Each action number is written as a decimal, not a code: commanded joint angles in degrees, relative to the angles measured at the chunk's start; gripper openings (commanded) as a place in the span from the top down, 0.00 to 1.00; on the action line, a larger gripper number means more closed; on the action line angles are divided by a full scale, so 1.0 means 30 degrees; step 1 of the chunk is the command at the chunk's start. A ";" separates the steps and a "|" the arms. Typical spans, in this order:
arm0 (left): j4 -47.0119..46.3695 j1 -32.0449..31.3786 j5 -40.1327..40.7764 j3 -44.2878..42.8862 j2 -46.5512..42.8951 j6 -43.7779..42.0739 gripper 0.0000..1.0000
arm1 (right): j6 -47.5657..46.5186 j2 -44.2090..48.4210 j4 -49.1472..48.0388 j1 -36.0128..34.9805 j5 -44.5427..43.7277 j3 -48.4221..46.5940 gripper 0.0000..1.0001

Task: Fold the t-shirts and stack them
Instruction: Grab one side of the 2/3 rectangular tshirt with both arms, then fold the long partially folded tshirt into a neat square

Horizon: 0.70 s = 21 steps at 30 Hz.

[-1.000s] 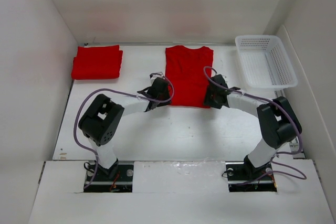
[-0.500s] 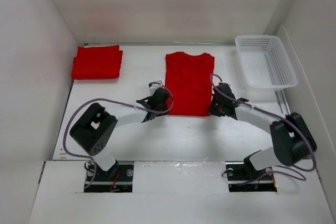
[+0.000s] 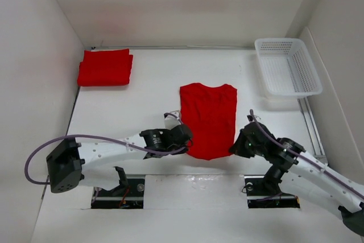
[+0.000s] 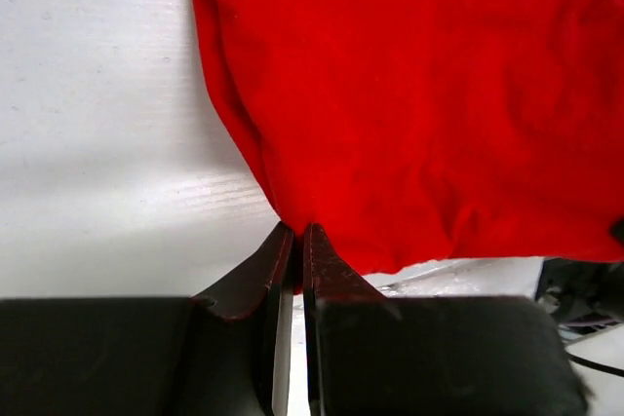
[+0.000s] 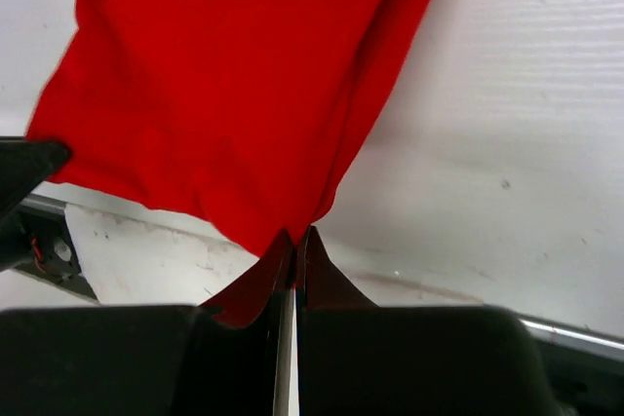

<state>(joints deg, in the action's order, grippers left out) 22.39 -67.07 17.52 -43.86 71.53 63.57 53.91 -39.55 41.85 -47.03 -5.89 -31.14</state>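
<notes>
Across the white bench [image 3: 142,101], which plain white walls [image 3: 170,4] are enclosing on three sides, a white mesh basket [image 3: 278,40] is sitting at 2 o'clock and a folded red t-shirt stack [image 3: 105,68] is resting at 10 o'clock, close to the left wall. Nearer 6 o'clock, a red t-shirt [image 3: 209,118] is lying flat, with its collar pointing to 12 o'clock and its hem reaching close to the bench's near edge. The overhead view alone is showing the basket, the stack and both arms stretching low over the surface. Only the wrist cameras are showing the grips clearly. The left end effector [image 4: 295,241] is pinching the hem corner at the shirt's 7 o'clock, its dark fingers pressed together on the cloth. The right end effector [image 5: 294,241] is clamping the corner at 5 o'clock in the same way. Up close, the fabric is looking plain and bright, and soft creases are fanning away from each pinched corner.
</notes>
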 commanded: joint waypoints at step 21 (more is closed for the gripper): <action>-0.2923 0.7002 0.0720 -0.6208 0.0911 -0.6916 1.00 | -0.4374 -0.5477 0.0057 0.4944 -0.4511 -0.8222 1.00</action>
<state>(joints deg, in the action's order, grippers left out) 18.04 -47.29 18.94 -58.72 72.66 50.19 45.63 -55.09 44.07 -35.75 -17.08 -52.73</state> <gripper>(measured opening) 0.021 0.030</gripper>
